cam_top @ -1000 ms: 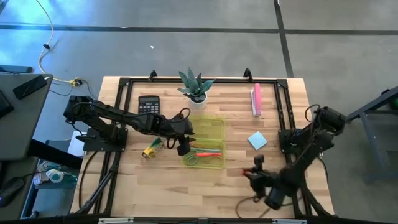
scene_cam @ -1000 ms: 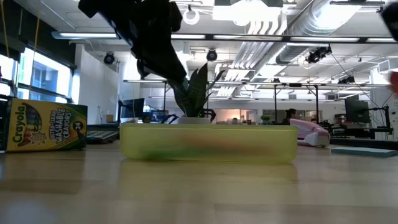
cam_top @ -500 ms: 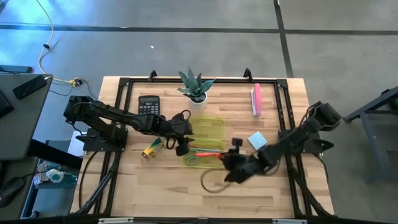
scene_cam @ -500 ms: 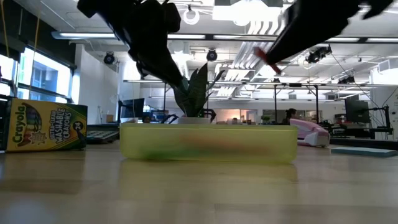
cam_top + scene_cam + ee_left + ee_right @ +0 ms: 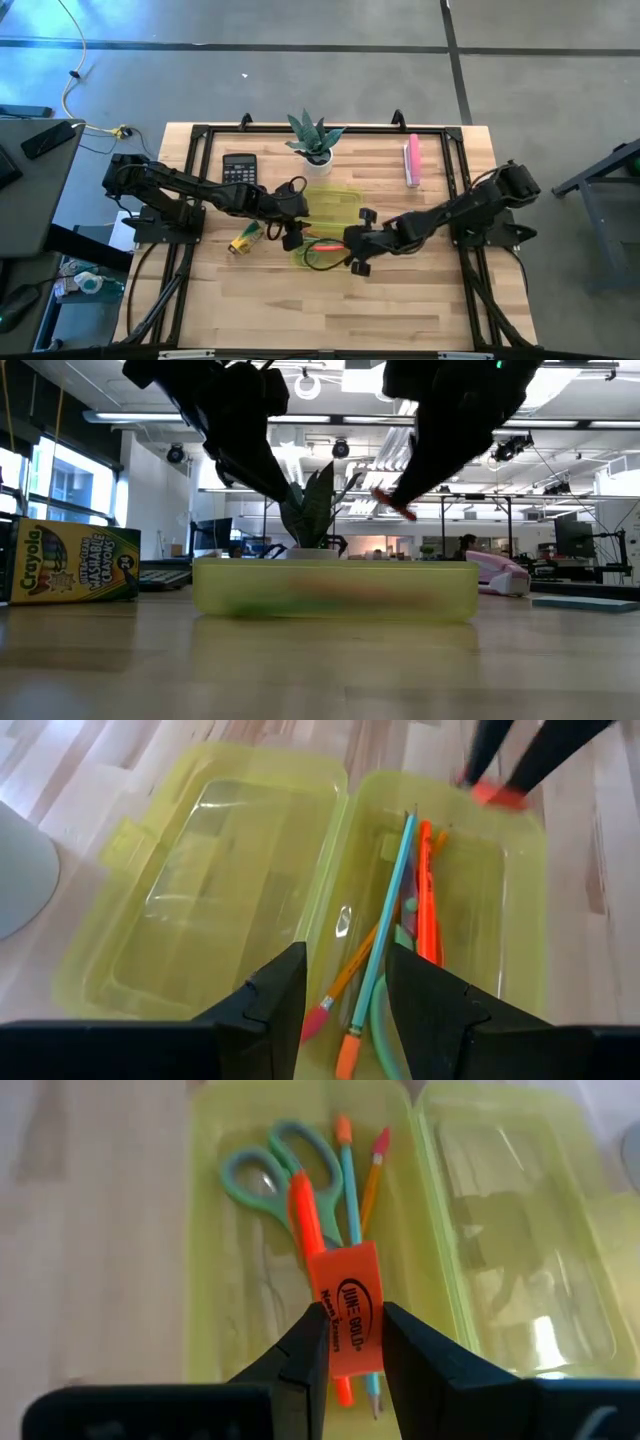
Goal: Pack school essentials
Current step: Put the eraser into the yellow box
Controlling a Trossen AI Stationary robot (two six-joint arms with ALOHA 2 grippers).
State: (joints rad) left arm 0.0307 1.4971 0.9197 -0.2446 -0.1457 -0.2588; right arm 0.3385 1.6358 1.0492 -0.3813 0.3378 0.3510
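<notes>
The right pincer [image 5: 345, 1342] hangs above the open yellow-green case [image 5: 340, 205], its fingers clamped on a small red eraser [image 5: 347, 1308] with printed lettering on its face. In the low view that eraser [image 5: 394, 502] is clear of the case's rim, well above it. Inside the front half of the case lie the green-handled scissors [image 5: 262, 1177], an orange marker [image 5: 310, 1220], a teal pen [image 5: 350, 1175] with an orange cap and a thin pencil [image 5: 371, 1172] with a reddish tip, all side by side along the tray's length. The other half of the case, the hinged lid, lies flat and holds nothing.

The left pincer [image 5: 292, 236] hangs well above the case's left edge; its fingers stand slightly apart with nothing between them in the left wrist view.

On the desk [image 5: 270, 300], the yellow crayon box [image 5: 245, 240] lies left of the case, near the left pincer.
</notes>
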